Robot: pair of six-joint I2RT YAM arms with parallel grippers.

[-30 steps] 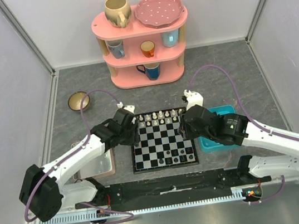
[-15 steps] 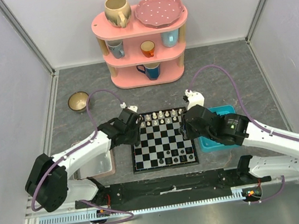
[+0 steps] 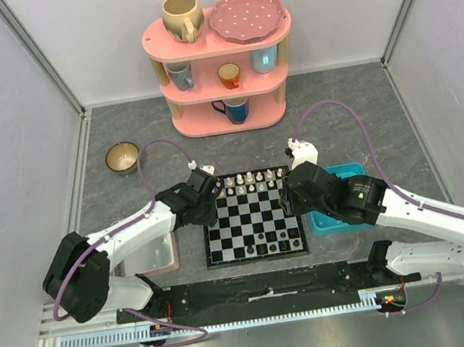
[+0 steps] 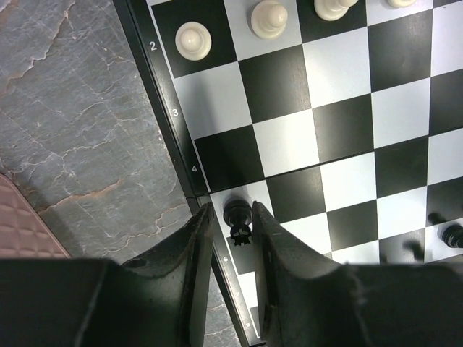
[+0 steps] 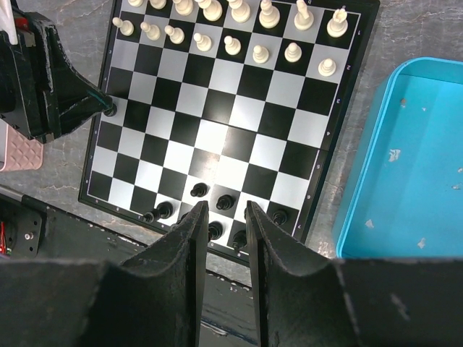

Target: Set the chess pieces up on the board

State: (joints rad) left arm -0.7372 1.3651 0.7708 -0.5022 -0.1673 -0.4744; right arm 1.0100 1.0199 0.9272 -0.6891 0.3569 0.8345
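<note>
The left jaws are drawn in to a narrow gap, closing around one upright black piece (image 4: 237, 215) at the left edge of the board (image 3: 251, 210), on its fifth rank. The right jaws hang above the near ranks, slightly parted with nothing between them. White pieces (image 5: 230, 29) fill the two far ranks, and other black pieces (image 5: 165, 210) cluster along the near edge. The blue tray (image 5: 405, 181), on the bench (image 3: 337, 114) right of the board, holds pale flecks.

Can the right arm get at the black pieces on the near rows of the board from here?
Probably yes. The right gripper hangs open directly above the black pieces at the near edge of the board, with nothing between. The left gripper is off at the board's left edge, out of the way.
</note>
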